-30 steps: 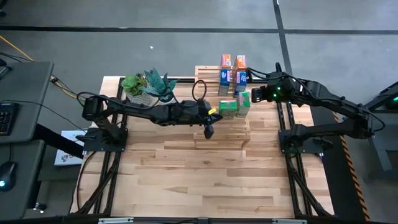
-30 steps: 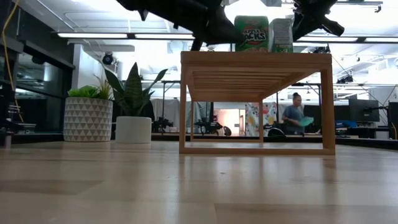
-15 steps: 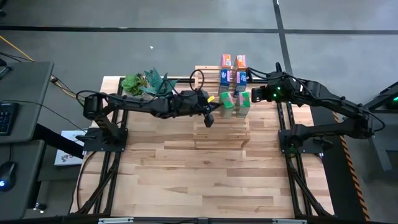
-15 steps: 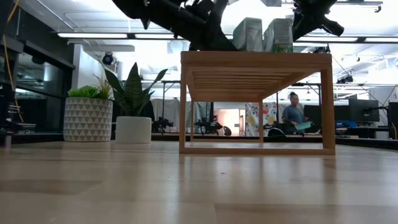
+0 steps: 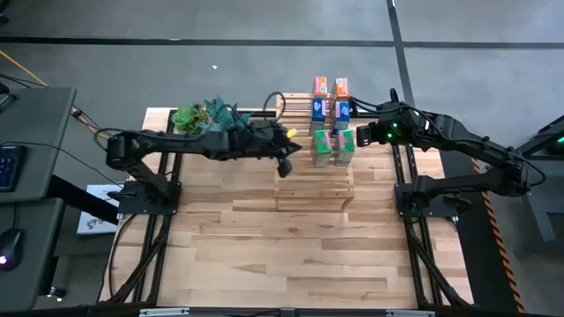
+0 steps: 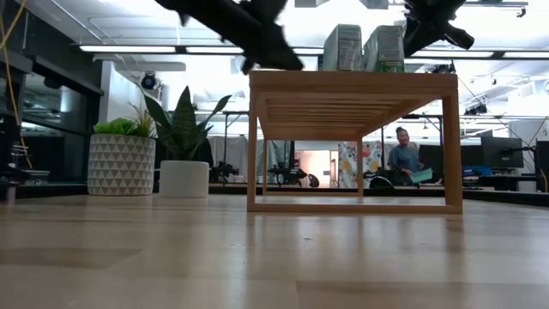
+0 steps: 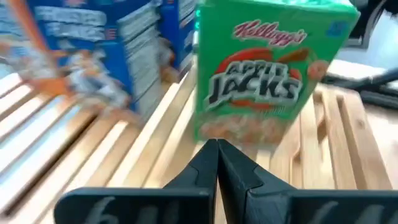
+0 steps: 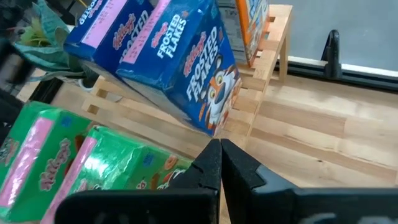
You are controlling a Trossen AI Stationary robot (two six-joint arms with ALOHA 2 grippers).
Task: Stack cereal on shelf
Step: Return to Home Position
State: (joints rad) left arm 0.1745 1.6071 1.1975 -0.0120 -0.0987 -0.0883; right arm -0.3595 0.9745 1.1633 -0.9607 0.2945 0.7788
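The shelf [image 5: 314, 180], a slatted wooden rack, stands on the table's far middle. On its top stand the cereal boxes in pairs: two orange [image 5: 330, 86] at the far end, two blue [image 5: 330, 109] behind two green [image 5: 333, 147]. The green Apple Jacks box [image 7: 273, 74] stands upright on the slats just ahead of my left gripper [image 7: 217, 149], which is shut and empty over the shelf's left part [image 5: 295, 151]. My right gripper [image 8: 220, 152] is also shut and empty; it hovers just right of the boxes at the shelf's right side [image 5: 359, 136].
Two potted plants [image 5: 210, 119] stand at the far left, under my left arm. Bare wooden tabletop [image 5: 264, 255] stretches from the shelf to the near edge. In the low view a person [image 6: 403, 159] sits in the room behind.
My left gripper, still shut, has drawn back from the green boxes toward the table's left and far edges, rising a little. The left green box has turned about from broadside to end-on in the low view and now stands upright, parallel to the other green box.
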